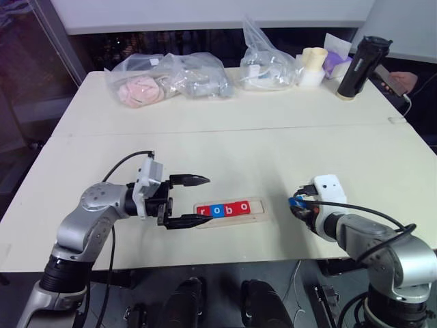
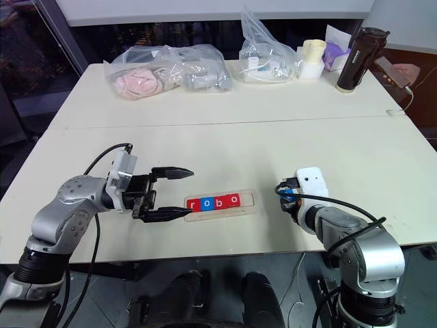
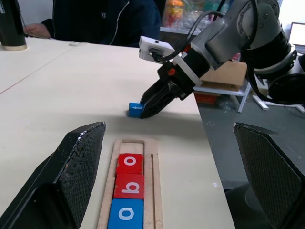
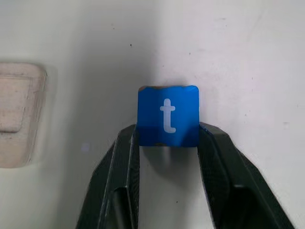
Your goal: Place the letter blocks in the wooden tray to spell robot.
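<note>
I've got the right gripper [image 4: 167, 138] with its jaws clamped on the blue t block [image 4: 167, 116], just right of the tray [image 1: 258, 203] on the desk [image 1: 273, 143]. I'd lower it flat into the empty end slot after r-o-b-o. The left gripper [image 1: 196, 201] waits wide beside the tray.

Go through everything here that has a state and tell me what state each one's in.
Wooden tray: holds r, o, b, o; last slot empty.
Blue t block: pinched in right gripper, outside the tray.
Right gripper: shut on t block.
Left gripper: open, at the tray's end.
Plastic bags: closed, lying on table.
</note>
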Motion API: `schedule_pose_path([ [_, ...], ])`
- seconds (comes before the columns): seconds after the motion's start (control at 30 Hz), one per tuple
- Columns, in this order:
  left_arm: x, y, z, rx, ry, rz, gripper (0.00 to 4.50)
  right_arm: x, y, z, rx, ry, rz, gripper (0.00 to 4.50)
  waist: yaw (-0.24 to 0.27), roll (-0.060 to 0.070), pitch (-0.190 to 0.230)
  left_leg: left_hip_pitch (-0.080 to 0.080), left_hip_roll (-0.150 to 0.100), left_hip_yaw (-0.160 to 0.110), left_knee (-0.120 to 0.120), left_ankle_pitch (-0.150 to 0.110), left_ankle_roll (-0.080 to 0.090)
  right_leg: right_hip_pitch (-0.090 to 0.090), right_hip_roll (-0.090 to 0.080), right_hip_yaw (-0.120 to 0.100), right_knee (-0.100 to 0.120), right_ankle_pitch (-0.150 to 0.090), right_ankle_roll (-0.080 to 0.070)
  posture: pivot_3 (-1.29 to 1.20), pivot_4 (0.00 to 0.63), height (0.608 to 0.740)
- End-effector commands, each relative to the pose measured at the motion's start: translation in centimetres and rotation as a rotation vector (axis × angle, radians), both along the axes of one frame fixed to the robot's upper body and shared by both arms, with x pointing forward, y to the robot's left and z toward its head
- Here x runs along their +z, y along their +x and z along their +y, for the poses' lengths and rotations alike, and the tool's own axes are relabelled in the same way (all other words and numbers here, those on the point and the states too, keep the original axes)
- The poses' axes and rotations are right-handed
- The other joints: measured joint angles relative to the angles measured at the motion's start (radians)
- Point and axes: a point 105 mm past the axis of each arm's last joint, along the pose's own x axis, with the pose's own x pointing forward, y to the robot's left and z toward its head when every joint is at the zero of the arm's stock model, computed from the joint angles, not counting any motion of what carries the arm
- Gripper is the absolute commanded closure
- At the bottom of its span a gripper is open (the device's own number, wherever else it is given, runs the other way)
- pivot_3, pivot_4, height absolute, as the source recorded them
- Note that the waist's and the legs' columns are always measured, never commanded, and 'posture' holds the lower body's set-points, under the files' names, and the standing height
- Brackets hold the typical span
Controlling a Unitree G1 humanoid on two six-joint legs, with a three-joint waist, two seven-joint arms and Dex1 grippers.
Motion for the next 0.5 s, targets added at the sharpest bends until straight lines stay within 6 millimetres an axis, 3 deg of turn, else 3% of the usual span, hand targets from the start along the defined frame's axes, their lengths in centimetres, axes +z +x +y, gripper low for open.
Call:
schedule_pose_path([
  [0.03, 0.6, -0.4, 0.1, -0.027, -0.002, -0.035, 0.0, 1.4, 0.5, -0.1, -0.006, -0.006, -0.053, 2.35, -0.003, 0.0, 0.0, 0.0, 0.0, 0.0, 0.0, 0.0, 0.0, 0.0, 0.0, 0.0, 0.0, 0.0, 0.0, 0.0, 0.15, 0.738],
  [0.17, 0.9, -0.9, 0.4, -0.049, 0.003, -0.035, 0.0, 2.8, 0.4, -0.2, 0.182, -0.062, -0.011, 0.34, -0.006, 0.0, 0.0, 0.0, 0.0, 0.0, 0.0, 0.0, 0.0, 0.0, 0.0, 0.0, 0.0, 0.0, 0.0, 0.0, 0.15, 0.738],
  [0.2, 0.9, -0.9, 0.5, -0.052, 0.003, -0.033, 0.0, 3.0, 0.1, 0.0, 0.243, -0.077, 0.014, 0.04, -0.006, 0.0, 0.0, 0.0, 0.0, 0.0, 0.0, 0.0, 0.0, 0.001, -0.001, 0.0, -0.001, 0.0, 0.0, 0.0, 0.15, 0.738],
  [0.3, 1.0, -1.0, 0.6, -0.052, 0.005, -0.034, 0.0, 4.4, -0.6, 0.3, 0.423, -0.122, 0.045, 0.04, -0.007, 0.0, 0.0, 0.0, 0.0, 0.001, 0.0, -0.001, 0.001, 0.002, -0.001, -0.001, -0.003, 0.0, 0.0, 0.0, 0.15, 0.738],
  [0.4, 1.0, -0.9, 0.7, -0.05, 0.008, -0.035, 0.0, 5.9, -0.1, -0.1, 0.595, -0.184, -0.037, 0.04, -0.006, -0.001, 0.001, 0.0, 0.001, 0.001, 0.0, -0.001, 0.002, 0.002, 0.0, -0.001, -0.004, -0.001, 0.001, 0.0, 0.15, 0.738],
  [0.5, 1.0, -0.9, 0.6, -0.049, 0.007, -0.035, 0.0, 5.0, 0.3, -0.8, 0.716, -0.198, -0.028, 0.04, -0.007, -0.001, 0.001, 0.0, 0.001, 0.003, 0.001, -0.002, 0.003, 0.003, -0.001, -0.001, -0.005, -0.001, 0.001, 0.0, 0.15, 0.738],
])
